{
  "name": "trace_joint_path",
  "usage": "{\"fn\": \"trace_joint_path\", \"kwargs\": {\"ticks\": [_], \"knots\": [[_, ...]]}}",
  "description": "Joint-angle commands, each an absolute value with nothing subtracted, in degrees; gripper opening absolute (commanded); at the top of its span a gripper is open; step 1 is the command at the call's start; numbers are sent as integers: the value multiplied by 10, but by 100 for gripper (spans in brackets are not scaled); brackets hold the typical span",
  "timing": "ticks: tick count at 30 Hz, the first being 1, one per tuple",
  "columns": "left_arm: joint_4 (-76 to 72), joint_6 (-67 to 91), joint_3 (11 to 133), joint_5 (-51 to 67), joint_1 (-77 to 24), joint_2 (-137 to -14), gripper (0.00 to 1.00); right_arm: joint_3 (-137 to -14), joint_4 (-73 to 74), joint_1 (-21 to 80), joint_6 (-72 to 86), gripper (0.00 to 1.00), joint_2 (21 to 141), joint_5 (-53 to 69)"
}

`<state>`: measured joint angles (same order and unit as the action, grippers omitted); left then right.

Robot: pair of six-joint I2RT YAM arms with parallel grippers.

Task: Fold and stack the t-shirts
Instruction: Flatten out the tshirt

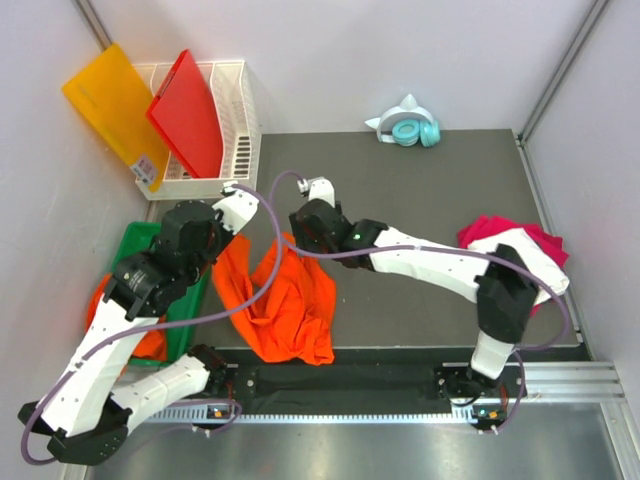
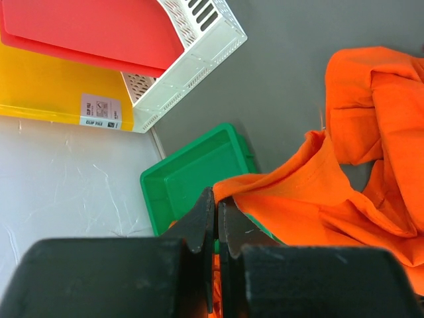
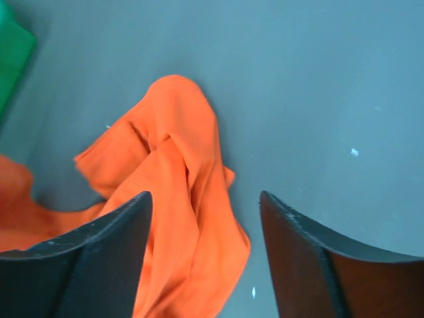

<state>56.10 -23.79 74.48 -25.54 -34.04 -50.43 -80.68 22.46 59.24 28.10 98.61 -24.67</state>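
Spreading the orange t-shirt (image 1: 290, 300): the left gripper (image 2: 216, 199) pinches its 11 o'clock edge. Wide at 12 o'clock, the right gripper (image 3: 204, 197) probably needs another corner next.

Dark grey mat (image 1: 430, 190) covers table before me. White walls (image 1: 330, 60) close in far side and both my flanks; metal posts (image 1: 562, 65) run up corners. Silver rail (image 1: 570, 378) along near edge. White basket (image 1: 248, 120) far left, teal headphones (image 1: 412, 131) at far edge. Light even, shadows soft.
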Motion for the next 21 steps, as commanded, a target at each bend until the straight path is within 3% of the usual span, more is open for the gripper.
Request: {"fn": "trace_joint_path", "kwargs": {"ticks": [1, 21], "knots": [[522, -219, 738, -244, -336, -504, 0, -868, 220, 591, 253, 64, 1062, -216], [531, -197, 743, -222, -335, -511, 0, -920, 192, 589, 279, 58, 1186, -132]]}}
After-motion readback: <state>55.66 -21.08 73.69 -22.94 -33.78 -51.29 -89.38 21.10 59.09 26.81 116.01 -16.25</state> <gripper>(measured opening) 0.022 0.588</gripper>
